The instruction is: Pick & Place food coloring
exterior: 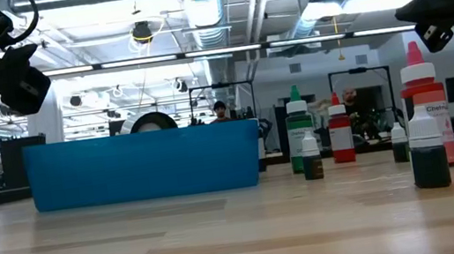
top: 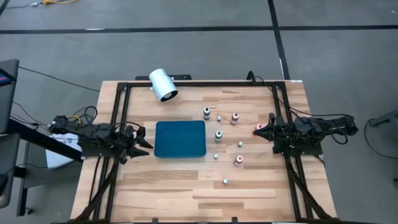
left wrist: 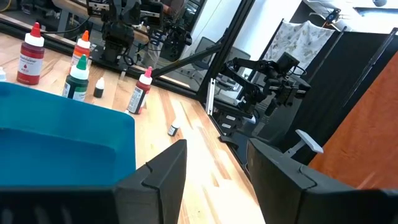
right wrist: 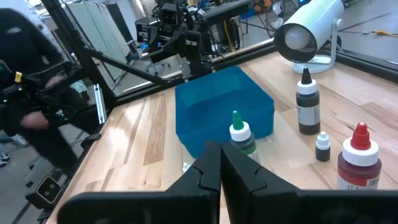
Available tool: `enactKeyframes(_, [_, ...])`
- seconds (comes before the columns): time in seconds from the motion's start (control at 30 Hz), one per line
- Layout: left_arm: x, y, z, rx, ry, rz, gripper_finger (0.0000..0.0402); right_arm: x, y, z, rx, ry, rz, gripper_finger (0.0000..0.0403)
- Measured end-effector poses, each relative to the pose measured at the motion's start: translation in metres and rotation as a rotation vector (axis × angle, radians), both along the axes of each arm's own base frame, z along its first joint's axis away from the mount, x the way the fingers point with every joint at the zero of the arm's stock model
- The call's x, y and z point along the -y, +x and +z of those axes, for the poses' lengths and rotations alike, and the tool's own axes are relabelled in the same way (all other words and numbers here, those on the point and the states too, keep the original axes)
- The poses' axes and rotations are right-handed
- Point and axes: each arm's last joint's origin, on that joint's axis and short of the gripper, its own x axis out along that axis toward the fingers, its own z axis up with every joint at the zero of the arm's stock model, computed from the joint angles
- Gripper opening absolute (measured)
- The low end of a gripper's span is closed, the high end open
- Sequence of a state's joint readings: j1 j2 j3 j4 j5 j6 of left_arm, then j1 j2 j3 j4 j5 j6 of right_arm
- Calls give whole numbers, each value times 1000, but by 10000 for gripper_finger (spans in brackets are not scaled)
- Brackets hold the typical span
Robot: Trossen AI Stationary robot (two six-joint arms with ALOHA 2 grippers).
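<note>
Nearest, right claw [right wrist: 219,163] is pinched empty, left claw [left wrist: 214,163] part open; we grip light, tippy bottles [top: 218,135] mid-body.

We see a wooden table [top: 155,180] carrying a teal tray [top: 180,139], a white cylinder [top: 163,84], and scattered food coloring bottles [top: 218,135] right of the tray.

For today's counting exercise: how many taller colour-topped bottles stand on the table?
5: dark-topped one, pink one, green one beside tray, red one near right gripper, another red.
</note>
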State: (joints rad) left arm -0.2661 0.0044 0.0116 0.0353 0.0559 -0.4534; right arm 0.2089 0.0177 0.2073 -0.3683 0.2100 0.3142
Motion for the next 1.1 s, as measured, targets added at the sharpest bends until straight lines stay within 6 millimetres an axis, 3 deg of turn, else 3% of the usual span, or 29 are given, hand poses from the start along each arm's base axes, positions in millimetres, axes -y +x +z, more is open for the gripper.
enactKeyframes(0.87, [0,0,0,0,0,1,160,0,0,0,0,0,0,1])
enactKeyframes(1.1, [-2,1,-1,0,20,71,160,0,0,0,0,0,0,1])
